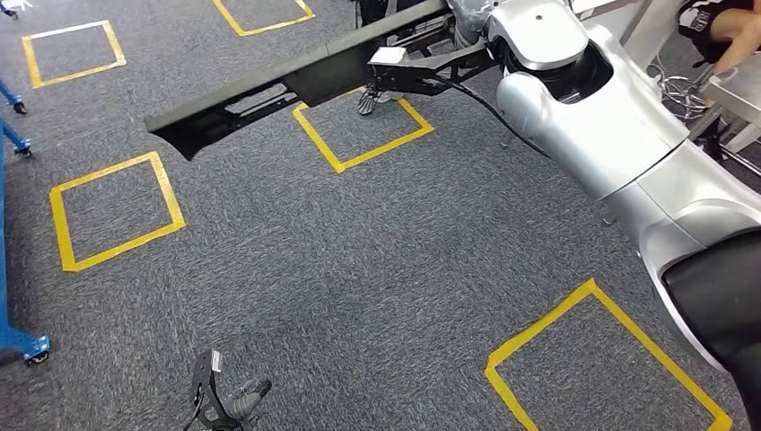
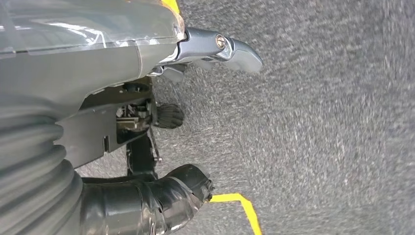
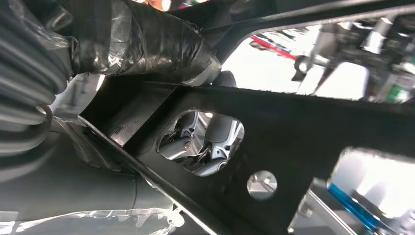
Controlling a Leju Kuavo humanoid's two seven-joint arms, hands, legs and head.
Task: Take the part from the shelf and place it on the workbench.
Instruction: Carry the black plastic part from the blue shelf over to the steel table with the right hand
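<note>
The part [image 1: 269,94], a long black panel with cut-out openings, is carried in the air above the grey carpet floor [image 1: 359,269], over yellow tape squares [image 1: 363,135]. The right hand [image 3: 147,49] is clamped on it; in the right wrist view fingers [image 3: 205,152] show through an opening in the part [image 3: 303,132]. The left hand [image 2: 186,88] hangs over the carpet, fingers apart, holding nothing. A blue frame [image 1: 9,269] stands at the floor's left edge.
</note>
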